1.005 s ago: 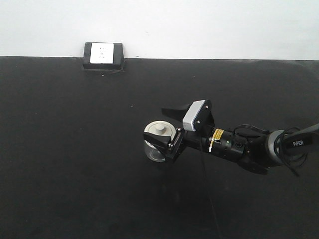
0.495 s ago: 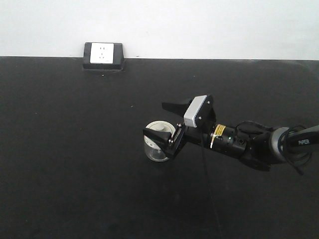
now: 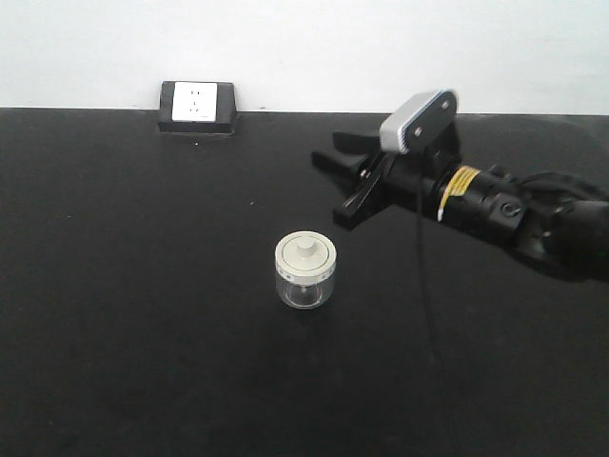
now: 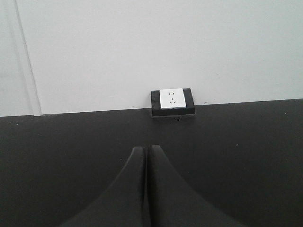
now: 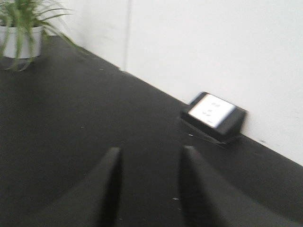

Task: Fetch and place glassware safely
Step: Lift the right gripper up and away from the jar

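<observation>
A black-framed white wall socket (image 3: 197, 105) sits left of centre on the table's (image 3: 114, 314) back edge, right against the pale wall (image 3: 304, 48). From there the dark table runs bare toward the near edge and the left side, with wide open room all around.

The glass jar (image 3: 305, 272) stands upright near the middle of the table, its cream-white lid (image 3: 305, 255) with the central knob seated on top. Nothing touches it; bare surface surrounds it on every side, and it is well apart from the back edge and the socket.

To the right and farther back, the right end effector (image 3: 341, 186) hangs above the table, its two dark fingers (image 3: 354, 206) spread with a clear gap between them and nothing held. It points left, apart from the jar, with its grey wrist camera (image 3: 419, 120) on top and the arm (image 3: 533, 224) trailing off toward the right edge. Its own view shows the parted fingers (image 5: 111, 189) over bare table, the socket (image 5: 213, 116) ahead at the wall and a potted plant (image 5: 21, 33) at the far corner, all slightly blurred.

The left end effector (image 4: 145, 189) shows only in its wrist view: fingers pressed together, gripping nothing, aimed across empty table at the socket (image 4: 173, 100) by the wall.
</observation>
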Controlling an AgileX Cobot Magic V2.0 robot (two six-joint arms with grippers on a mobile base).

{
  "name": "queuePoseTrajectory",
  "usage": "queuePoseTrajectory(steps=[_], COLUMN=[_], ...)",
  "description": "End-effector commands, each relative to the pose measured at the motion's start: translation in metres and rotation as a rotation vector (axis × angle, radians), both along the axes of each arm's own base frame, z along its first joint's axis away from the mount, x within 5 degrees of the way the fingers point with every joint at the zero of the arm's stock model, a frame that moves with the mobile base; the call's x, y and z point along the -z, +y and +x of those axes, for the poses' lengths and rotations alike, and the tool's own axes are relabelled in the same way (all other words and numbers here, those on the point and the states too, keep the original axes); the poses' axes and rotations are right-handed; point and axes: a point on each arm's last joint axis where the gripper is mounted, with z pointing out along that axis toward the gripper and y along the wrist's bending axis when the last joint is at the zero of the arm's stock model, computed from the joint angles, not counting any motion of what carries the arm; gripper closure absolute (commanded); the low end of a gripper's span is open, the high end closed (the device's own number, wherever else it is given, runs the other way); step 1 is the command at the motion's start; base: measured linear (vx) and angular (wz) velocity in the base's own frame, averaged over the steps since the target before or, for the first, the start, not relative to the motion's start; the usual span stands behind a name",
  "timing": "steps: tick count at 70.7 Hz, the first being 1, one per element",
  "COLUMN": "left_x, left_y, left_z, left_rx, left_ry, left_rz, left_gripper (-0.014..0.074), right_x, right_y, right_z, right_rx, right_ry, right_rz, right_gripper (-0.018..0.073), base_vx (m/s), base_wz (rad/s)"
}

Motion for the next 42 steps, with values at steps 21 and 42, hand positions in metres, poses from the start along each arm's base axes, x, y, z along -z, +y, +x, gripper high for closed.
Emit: queuePoseTrajectory(steps=[21, 42], left_x=[-0.015, -0.015], left_y=[-0.001, -0.001], left_z=[-0.001, -0.001], left_rx=[0.013, 0.013], left_ry=[-0.085, -0.085], left_rz=[-0.017, -0.017], left_gripper=[0.0603, 0.0603], right_x=[-0.079, -0.089], right_y=[-0.043, -0.081], right_z=[-0.041, -0.099], right_rx=[0.368, 0.549], right_ry=[0.135, 0.118], right_rz=[0.12, 0.093], right_gripper=[0.0567, 0.0564], base_vx=[0.0, 0.0], base_wz=[0.0, 0.0])
